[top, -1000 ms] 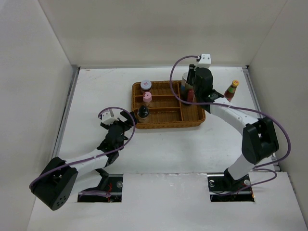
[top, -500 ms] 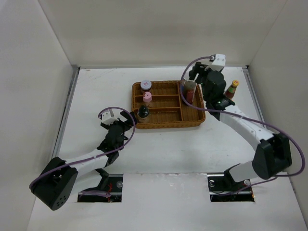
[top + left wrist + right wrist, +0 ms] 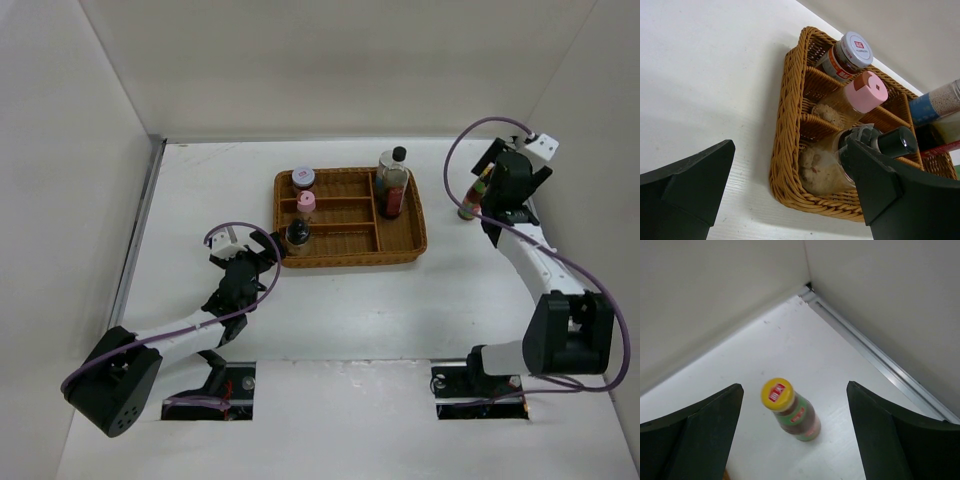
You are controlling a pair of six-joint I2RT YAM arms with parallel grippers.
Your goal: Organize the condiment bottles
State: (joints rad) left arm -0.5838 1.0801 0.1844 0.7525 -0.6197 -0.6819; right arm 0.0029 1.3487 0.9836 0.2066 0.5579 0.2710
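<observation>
Condiment bottles (image 3: 307, 203) — five of the six stand in the wicker basket (image 3: 781, 125), and the sixth stands outside it. That one, the yellow-capped red sauce bottle (image 3: 796, 416), is alone on the white counter (image 3: 840, 370) just ahead of the right claw (image 3: 795, 386). It shows in the gap between the two fingers and touches neither. The right claw is spread wide and holds nothing.

The basket lies well off toward the left arm's side of this claw. In its nearest end are the tall clear black-capped bottle (image 3: 397, 158) and the blue-white bottle (image 3: 932, 107).

Directly ahead of the left claw (image 3: 790, 150), three jars sit in separate compartments — a dark-capped jar (image 3: 890, 142) nearest, a pink-lidded jar (image 3: 867, 92) behind it, and a pale-lidded jar (image 3: 852, 50) farthest. The left claw also gapes empty, just short of the basket's rim.
</observation>
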